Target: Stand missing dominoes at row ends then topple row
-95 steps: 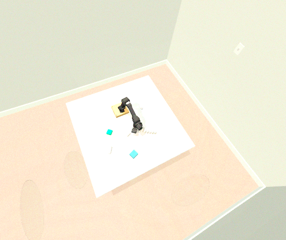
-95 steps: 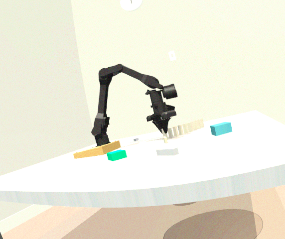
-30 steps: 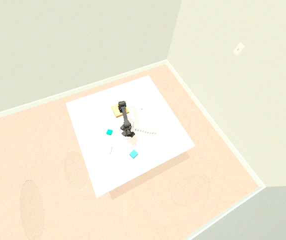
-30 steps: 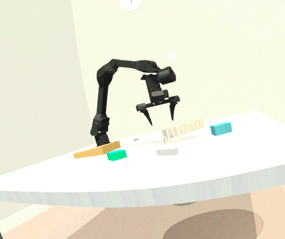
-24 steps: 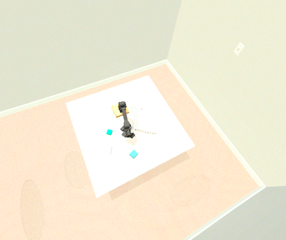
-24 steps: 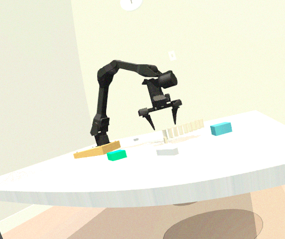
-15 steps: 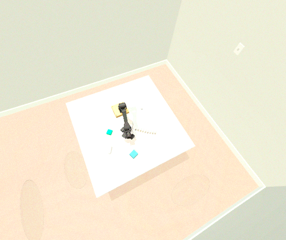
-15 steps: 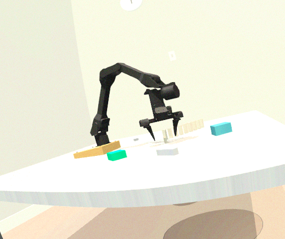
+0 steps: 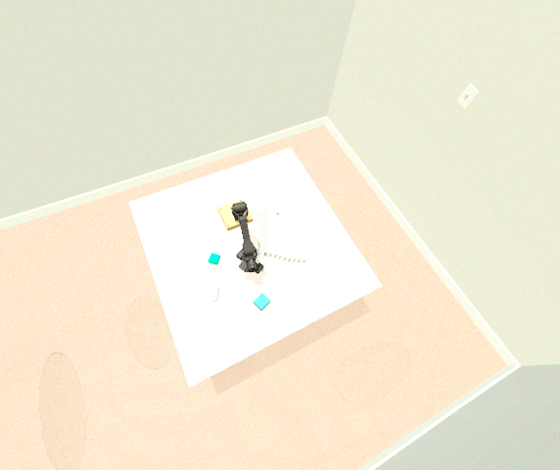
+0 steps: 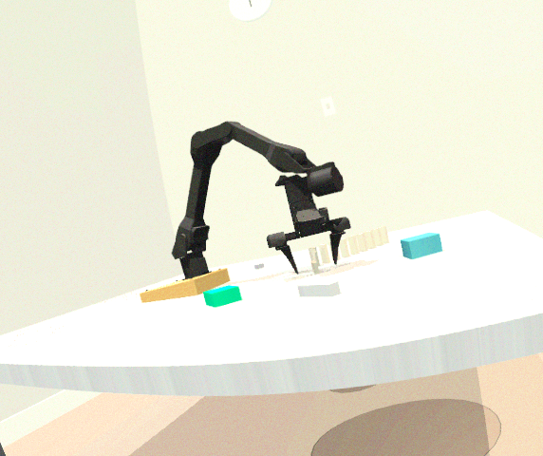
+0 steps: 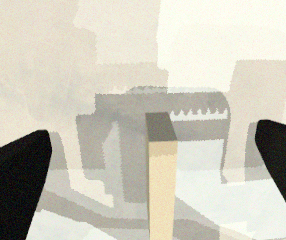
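A row of several cream dominoes stands upright. It runs right from beside the arm in the top view and passes behind the gripper in the exterior view. My gripper is open wide, its fingertips low over the table. In the wrist view, a single domino is between the two spread black fingers, with a wide gap on each side, touching neither. Its lower end is cut off by the frame edge, and I cannot tell whether it stands or lies. One row domino is partly hidden by a finger in the exterior view.
A teal block, a green block and a pale grey block lie around the arm. The arm stands on a yellow-orange base board. A small grey piece lies beyond the arm.
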